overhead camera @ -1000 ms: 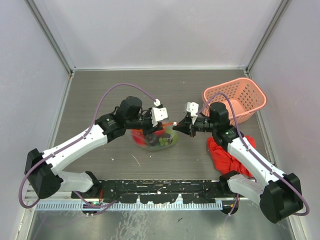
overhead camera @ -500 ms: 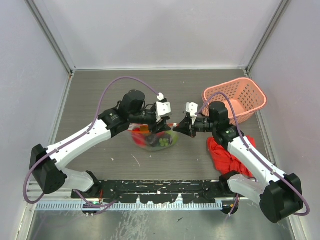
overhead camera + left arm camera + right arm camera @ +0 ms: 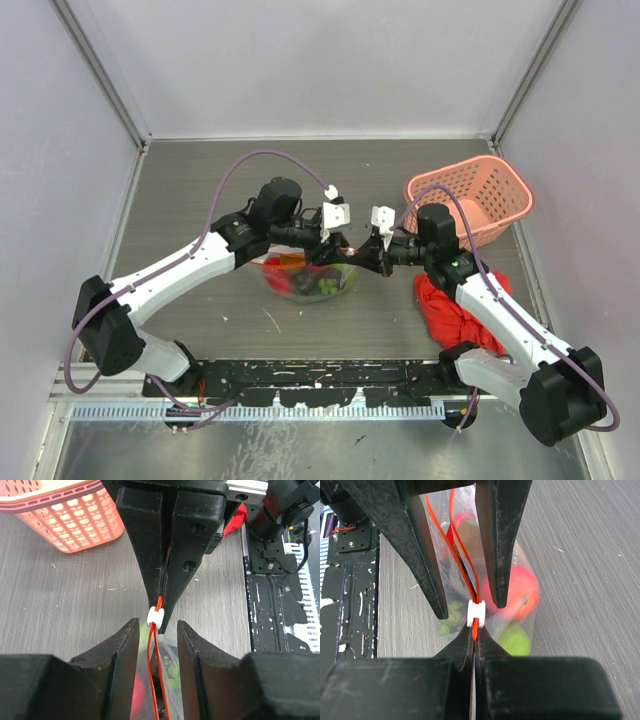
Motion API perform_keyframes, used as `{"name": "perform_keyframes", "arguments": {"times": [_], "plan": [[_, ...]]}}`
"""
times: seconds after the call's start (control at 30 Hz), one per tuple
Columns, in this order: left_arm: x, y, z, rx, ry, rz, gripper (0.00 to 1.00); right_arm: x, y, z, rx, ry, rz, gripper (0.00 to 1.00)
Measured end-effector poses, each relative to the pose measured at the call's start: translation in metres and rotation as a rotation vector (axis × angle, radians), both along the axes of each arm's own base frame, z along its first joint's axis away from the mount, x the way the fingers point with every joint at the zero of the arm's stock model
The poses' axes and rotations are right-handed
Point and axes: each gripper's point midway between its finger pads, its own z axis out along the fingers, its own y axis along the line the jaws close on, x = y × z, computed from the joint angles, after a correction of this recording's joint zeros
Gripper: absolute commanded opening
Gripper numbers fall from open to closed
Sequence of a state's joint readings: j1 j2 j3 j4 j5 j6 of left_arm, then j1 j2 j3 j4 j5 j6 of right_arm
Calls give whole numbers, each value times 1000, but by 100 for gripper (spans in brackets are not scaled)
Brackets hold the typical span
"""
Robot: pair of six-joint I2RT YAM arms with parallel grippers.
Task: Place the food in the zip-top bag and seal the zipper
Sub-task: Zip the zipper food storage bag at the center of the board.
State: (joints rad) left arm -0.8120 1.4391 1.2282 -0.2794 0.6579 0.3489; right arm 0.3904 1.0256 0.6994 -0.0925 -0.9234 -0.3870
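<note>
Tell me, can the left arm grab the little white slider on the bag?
Probably yes: the left gripper has jaws open either side of the white slider, nothing between. The right gripper pinches the zipper just beyond.

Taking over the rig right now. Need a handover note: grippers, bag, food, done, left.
Grippers: left gripper is open, its fingers either side of the zipper next to the white slider, not gripping. The right gripper is shut on the zipper's end.
Things: zip-top bag sits mid-table between the arms, with the food inside.
Done: food bagged.
Left: the zipper's two tracks look apart past the slider, so it is probably not yet sealed. Likely next: close left on the slider and draw it along.
</note>
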Motion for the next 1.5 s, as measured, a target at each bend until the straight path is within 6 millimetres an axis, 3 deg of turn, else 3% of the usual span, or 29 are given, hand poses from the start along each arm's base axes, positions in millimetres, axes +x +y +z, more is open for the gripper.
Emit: {"name": "perform_keyframes", "arguments": {"times": [0.1,0.27,0.4,0.87,1.5], "plan": [[-1,-2,1,-6,6,-12,31,0,0,0,0,-1,0,1],[-4,-5,4,-14,17,-19,10,0,0,1,-1,-2,0,1],[-4,-4,4,-14,22,-18,0,0,0,1,-2,0,-1,1],[0,8,-1,46,-12,41,0,2,-4,-1,-20,-2,-35,1],[5,74,-14,267,-70,260,0,16,-17,1,-48,-26,-142,1]]}}
